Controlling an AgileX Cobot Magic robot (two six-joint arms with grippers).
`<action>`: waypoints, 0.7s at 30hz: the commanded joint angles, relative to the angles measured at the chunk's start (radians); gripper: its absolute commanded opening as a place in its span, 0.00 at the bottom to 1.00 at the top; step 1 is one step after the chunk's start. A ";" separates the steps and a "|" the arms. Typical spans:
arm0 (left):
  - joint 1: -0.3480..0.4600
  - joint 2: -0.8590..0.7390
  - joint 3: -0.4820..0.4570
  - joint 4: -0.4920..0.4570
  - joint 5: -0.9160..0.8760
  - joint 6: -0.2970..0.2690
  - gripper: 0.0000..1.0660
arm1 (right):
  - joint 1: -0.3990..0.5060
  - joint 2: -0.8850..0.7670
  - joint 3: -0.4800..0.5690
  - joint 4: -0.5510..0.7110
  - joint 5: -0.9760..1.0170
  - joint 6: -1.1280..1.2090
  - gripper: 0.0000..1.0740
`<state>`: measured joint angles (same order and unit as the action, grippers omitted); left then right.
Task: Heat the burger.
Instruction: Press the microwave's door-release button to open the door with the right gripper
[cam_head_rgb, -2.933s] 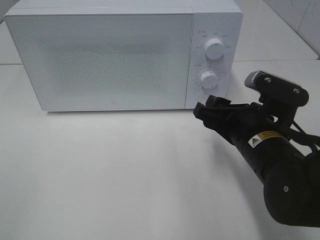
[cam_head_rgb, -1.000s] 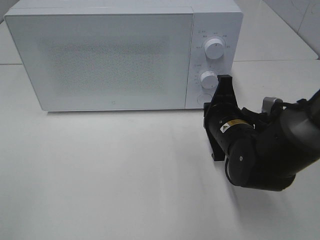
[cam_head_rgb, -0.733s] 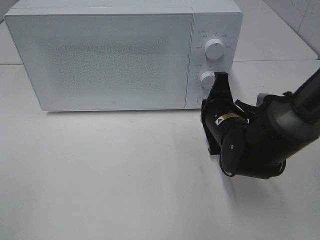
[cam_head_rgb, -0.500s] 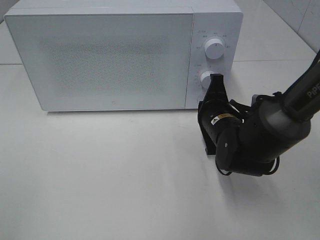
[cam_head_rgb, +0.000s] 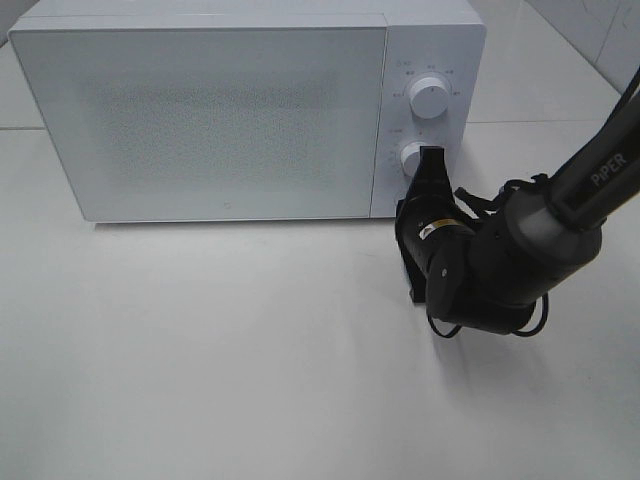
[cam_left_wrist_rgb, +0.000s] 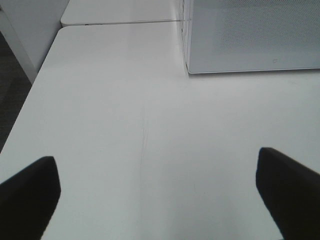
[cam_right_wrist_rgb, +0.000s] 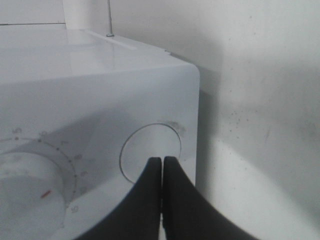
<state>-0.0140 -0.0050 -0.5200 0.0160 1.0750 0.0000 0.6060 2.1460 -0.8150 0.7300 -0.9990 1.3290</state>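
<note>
Round button (cam_right_wrist_rgb: 150, 150) of microwave (cam_head_rgb: 220, 120): right gripper (cam_right_wrist_rgb: 162, 165) tip here, jaws together; left gripper (cam_left_wrist_rgb: 156, 165), jaws apart, above worktop (cam_left_wrist_rgb: 125, 100).

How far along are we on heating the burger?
Done: nothing I can confirm; the microwave door is closed and no burger shows in any view. In hand: the shut right gripper points its tips at the round button on the control panel. The left gripper hangs open over the table. Left: opening the door, probably.
</note>
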 joint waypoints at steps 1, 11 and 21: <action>0.001 -0.007 0.004 -0.002 -0.008 0.000 0.95 | -0.013 0.006 -0.011 -0.008 -0.005 -0.029 0.00; 0.001 -0.007 0.004 -0.002 -0.008 0.000 0.95 | -0.025 0.008 -0.059 -0.031 -0.003 -0.027 0.00; 0.001 -0.007 0.004 -0.002 -0.008 0.000 0.95 | -0.025 0.014 -0.091 -0.011 -0.054 -0.032 0.00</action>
<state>-0.0140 -0.0050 -0.5200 0.0160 1.0750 0.0000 0.5840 2.1600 -0.8690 0.7310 -0.9930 1.3120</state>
